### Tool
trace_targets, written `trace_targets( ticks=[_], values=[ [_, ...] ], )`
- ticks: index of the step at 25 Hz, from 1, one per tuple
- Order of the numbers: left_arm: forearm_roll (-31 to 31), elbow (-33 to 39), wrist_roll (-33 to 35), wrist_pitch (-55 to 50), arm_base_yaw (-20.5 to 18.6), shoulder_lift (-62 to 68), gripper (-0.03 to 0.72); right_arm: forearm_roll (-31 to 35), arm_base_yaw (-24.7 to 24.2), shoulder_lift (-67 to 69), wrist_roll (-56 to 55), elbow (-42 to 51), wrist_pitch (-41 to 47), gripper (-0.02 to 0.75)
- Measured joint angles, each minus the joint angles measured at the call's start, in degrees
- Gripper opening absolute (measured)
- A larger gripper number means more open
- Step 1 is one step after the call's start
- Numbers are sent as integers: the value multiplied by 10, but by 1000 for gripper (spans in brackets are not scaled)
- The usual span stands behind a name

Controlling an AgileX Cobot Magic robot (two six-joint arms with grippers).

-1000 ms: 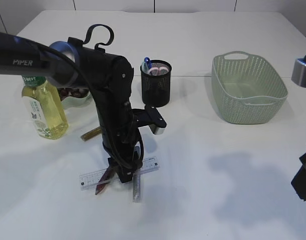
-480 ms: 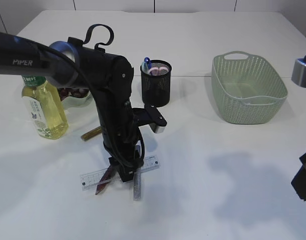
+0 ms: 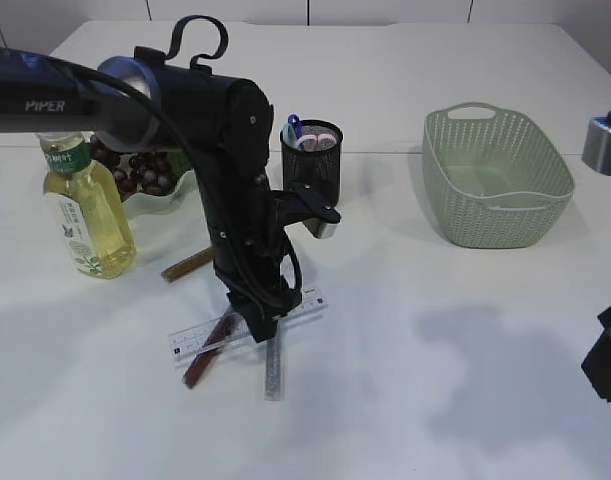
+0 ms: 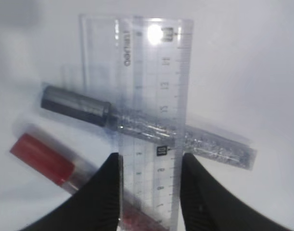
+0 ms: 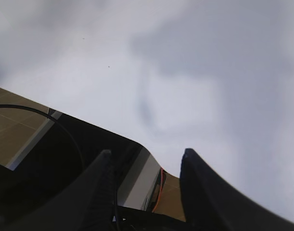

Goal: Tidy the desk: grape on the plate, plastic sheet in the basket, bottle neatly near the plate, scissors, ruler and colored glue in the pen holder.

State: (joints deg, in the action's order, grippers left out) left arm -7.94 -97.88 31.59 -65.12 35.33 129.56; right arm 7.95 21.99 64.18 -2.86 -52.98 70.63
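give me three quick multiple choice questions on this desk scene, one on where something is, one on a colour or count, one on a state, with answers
1. Where is the pen holder?
A. inside the basket
B. between the plate and the basket
C. at the table's front edge

2. How many glue tubes lie by the ruler?
A. one
B. two
C. four

3. What is the left gripper doing?
A. closed on the ruler's edges
B. holding the bottle
C. hanging open over bare table

Answers:
1. B: the exterior view shows it with the plate to its left and the basket to its right.
2. B: the left wrist view shows a silver tube and a red tube.
3. A: the left wrist view shows a finger against each long edge of the ruler.
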Motion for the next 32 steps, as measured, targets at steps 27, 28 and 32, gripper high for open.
trace_targets(
  ticks=[27, 28, 32],
  values=[
    [-18, -35, -182, -38, 0, -9, 271, 0, 0, 0, 0, 0, 0, 364],
    [-18, -35, -188, -39, 0, -17, 271, 0, 0, 0, 0, 0, 0, 364],
    [-25, -37, -204, -41, -11, -53, 271, 0, 0, 0, 0, 0, 0, 364]
  ],
)
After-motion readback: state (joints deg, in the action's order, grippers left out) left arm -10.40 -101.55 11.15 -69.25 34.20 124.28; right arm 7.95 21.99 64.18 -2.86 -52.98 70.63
